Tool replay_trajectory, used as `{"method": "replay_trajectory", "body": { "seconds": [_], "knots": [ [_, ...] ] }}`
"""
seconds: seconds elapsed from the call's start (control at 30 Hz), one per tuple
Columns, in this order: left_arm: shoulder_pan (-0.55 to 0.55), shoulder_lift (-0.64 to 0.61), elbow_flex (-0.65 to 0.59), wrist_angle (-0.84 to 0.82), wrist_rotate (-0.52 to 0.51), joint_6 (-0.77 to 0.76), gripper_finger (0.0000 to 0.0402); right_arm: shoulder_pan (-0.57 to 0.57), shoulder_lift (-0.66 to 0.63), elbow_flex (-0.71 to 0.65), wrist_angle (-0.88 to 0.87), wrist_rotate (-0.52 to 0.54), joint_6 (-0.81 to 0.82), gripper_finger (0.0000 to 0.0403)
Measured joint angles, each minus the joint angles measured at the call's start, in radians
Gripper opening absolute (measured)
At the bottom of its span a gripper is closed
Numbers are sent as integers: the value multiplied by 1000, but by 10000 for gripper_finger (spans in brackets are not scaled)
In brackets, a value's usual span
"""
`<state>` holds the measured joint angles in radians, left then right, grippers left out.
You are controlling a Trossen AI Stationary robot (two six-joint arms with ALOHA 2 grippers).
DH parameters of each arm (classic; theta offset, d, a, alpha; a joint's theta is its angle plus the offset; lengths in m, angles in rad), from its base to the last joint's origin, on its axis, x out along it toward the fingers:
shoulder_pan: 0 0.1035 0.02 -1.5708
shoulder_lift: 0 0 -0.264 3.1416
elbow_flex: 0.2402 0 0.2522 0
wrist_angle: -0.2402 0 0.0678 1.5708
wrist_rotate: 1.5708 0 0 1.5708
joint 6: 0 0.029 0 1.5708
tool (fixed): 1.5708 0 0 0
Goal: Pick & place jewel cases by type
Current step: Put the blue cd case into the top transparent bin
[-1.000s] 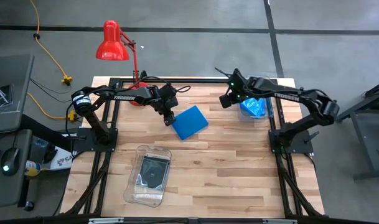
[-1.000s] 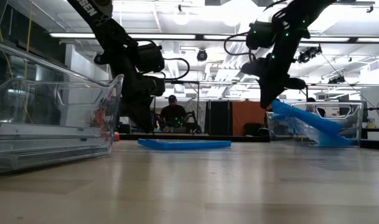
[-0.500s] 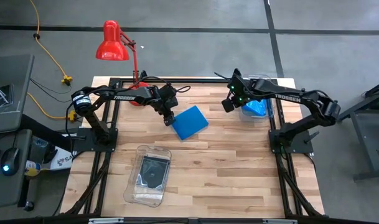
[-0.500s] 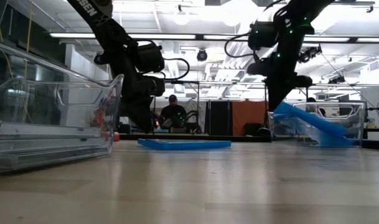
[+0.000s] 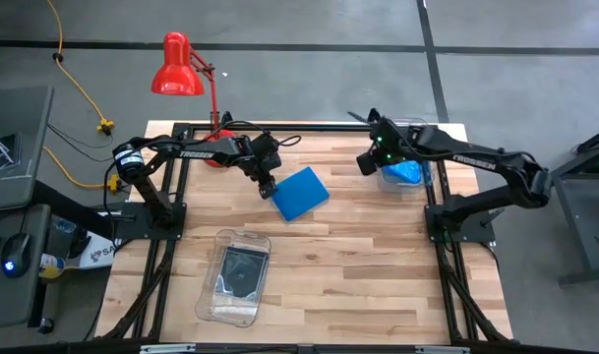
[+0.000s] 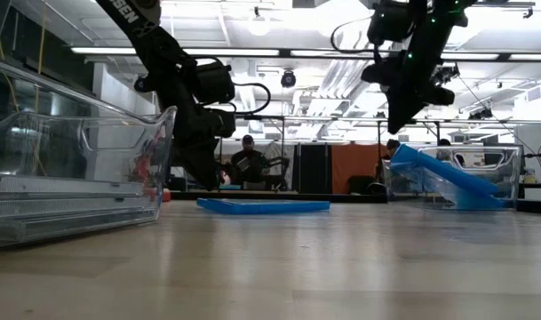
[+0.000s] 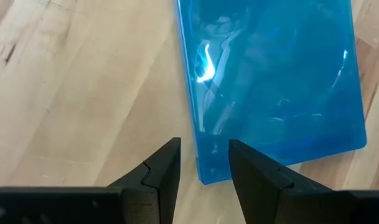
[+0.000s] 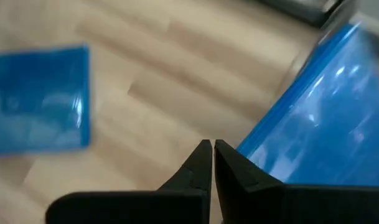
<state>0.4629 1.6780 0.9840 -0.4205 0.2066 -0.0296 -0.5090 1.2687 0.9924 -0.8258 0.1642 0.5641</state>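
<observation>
Blue cases [image 5: 405, 172] binned, one blue case [image 5: 301, 193] left on the table, left gripper [image 5: 269, 189] parted over it, right gripper [image 5: 364, 160] closed, empty.

The right gripper [image 5: 369, 161] is being lifted higher above the clear bin [image 6: 510, 156] at the table's far right corner and is being carried slightly closer over it, its closed fingers empty. In the low view it is now seen just above the raised edge of the blue jewel case [image 6: 448, 178] leaning inside that bin.
</observation>
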Motion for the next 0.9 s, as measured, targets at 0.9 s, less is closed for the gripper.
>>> {"method": "replay_trajectory", "body": {
  "seconds": [0.9],
  "knots": [
    [0,0,0,-1,6,-1,133,-87,94,-16,-26,-10,-56,0]
  ]
}}
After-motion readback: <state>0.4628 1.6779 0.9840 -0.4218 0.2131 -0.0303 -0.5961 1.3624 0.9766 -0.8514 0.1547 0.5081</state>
